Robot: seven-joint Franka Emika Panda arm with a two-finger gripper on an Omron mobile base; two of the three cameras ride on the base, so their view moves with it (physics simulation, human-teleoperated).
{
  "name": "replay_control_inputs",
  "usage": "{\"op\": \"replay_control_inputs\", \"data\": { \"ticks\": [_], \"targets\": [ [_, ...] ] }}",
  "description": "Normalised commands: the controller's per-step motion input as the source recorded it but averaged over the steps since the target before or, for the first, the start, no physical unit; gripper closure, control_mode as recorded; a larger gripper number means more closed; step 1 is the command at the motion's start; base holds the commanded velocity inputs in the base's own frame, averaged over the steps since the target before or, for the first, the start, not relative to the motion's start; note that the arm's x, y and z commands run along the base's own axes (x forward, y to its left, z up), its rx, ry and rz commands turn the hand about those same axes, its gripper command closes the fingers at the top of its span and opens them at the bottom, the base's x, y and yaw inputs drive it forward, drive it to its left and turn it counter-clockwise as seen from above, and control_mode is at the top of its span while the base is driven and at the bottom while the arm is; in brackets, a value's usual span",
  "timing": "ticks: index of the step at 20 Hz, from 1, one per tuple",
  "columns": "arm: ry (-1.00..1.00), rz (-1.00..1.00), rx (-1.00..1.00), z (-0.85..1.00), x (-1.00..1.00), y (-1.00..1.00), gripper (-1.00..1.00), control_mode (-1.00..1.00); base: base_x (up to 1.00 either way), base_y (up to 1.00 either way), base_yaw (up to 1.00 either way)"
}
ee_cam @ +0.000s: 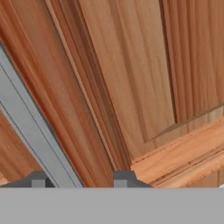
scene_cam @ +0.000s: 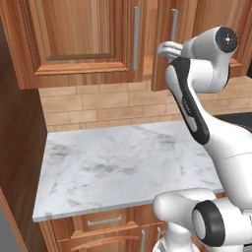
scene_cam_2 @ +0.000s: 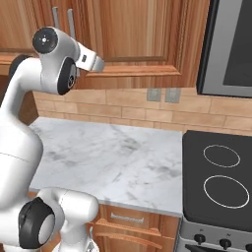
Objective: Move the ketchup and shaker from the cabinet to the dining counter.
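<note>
The gripper (ee_cam: 78, 180) is open around the cabinet door's bar handle (ee_cam: 30, 127), presumably to pull the cabinet (scene_cam: 74, 39) open (ketchup and shaker are unseen behind the doors).

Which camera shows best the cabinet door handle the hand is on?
The hand view: the metal bar handle runs close up between the hand's open fingertips. The left base view shows both handles small, with the hand at the right one. In the right base view the arm partly hides them.

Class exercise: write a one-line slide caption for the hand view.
Dark two-finger gripper open around grey metal bar handle of reddish-brown wooden cabinet door.
</note>
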Motion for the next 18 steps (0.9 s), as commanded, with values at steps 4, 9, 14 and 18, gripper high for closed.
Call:
{"op": "replay_control_inputs", "data": {
  "ticks": [4, 9, 14, 18],
  "targets": [
    [0.00, 0.00, 0.03, 0.00, -0.52, -0.67, 1.00, -1.00, 0.00, 0.00, 0.00],
    [0.00, 0.00, 0.05, 0.00, -0.52, -0.66, 1.00, -1.00, 0.00, 0.00, 0.00],
    [0.00, 0.00, 0.08, 0.00, -0.54, -0.71, 1.00, -1.00, 0.00, 0.00, 0.00],
    [0.00, 0.00, 0.08, 0.00, -0.57, -0.73, 1.00, -1.00, 0.00, 0.00, 0.00]
  ]
}}
